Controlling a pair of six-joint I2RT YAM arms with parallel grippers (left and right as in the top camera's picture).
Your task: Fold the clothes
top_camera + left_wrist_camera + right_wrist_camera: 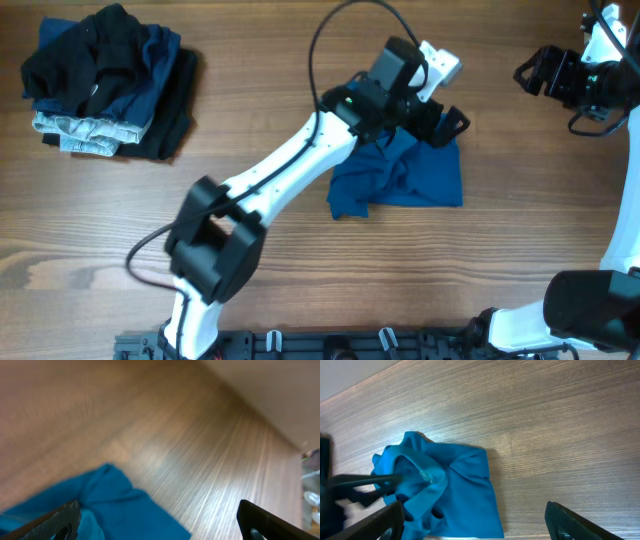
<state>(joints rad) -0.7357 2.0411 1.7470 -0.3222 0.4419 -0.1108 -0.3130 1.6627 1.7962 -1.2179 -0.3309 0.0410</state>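
A crumpled blue garment (pixel 400 178) lies on the wooden table right of centre. My left gripper (pixel 446 124) hovers over its far right corner with its jaws wide open. In the left wrist view the blue cloth (pixel 115 505) lies below the left finger, and the gripper (pixel 160 527) holds nothing. My right gripper (pixel 530 72) is open and empty at the far right of the table, apart from the garment. The right wrist view shows the garment (pixel 465 485) with a raised fold on its left side, between the open fingers (pixel 475 525).
A pile of dark, blue and denim clothes (pixel 105 85) sits at the far left of the table. The left arm (pixel 290 170) stretches diagonally across the middle. Bare wood (pixel 520 230) surrounds the garment.
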